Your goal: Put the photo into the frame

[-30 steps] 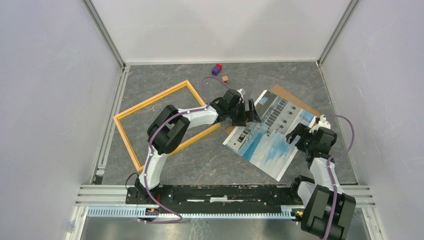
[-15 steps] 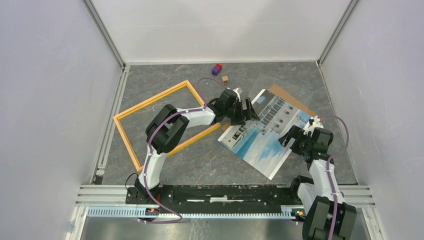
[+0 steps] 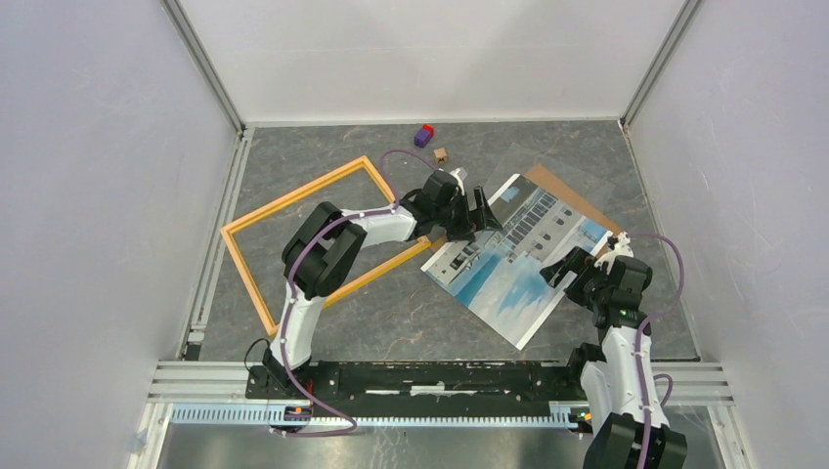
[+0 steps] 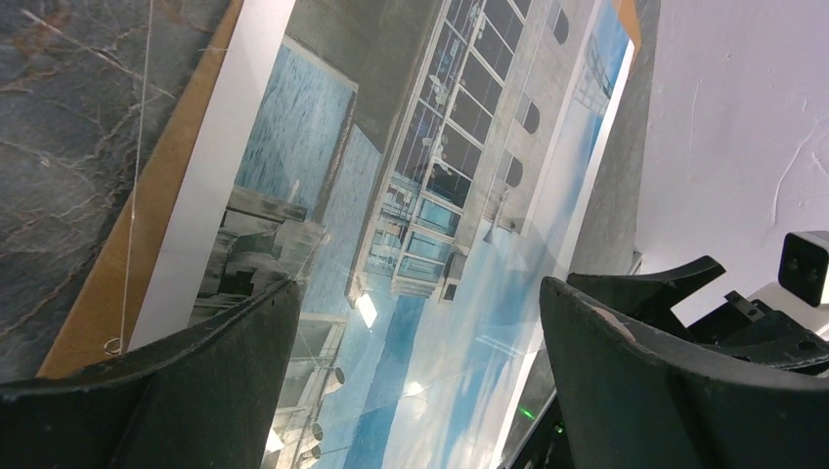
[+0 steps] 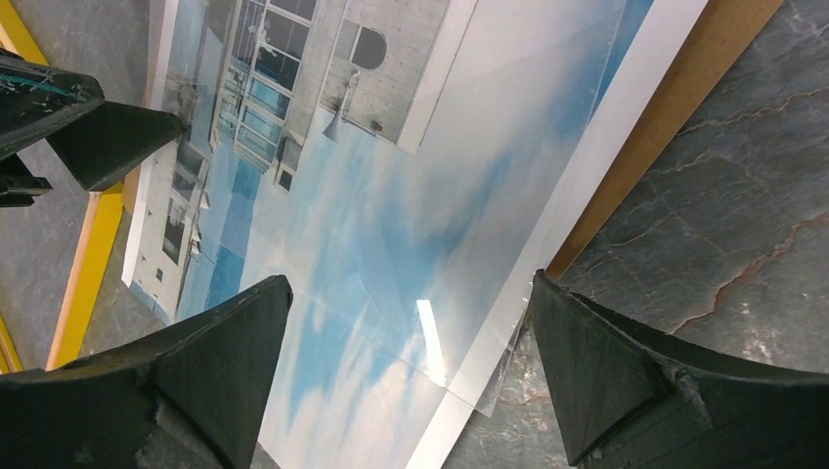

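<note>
While unframed, one photo [image 3: 510, 262], one frame [image 3: 293, 198]

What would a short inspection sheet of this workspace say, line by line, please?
Surface: grey marbled table.
Job's things: photo face up on a brown backing board, right of the frame; not yet inside it.
Clutter: purple-red block and brown block near the far wall.
Grippers: left gripper and right gripper open over opposite edges of the photo, holding nothing.
Cables: purple cable along each arm.
Surroundings: white walls; metal rail at the near edge.
</note>
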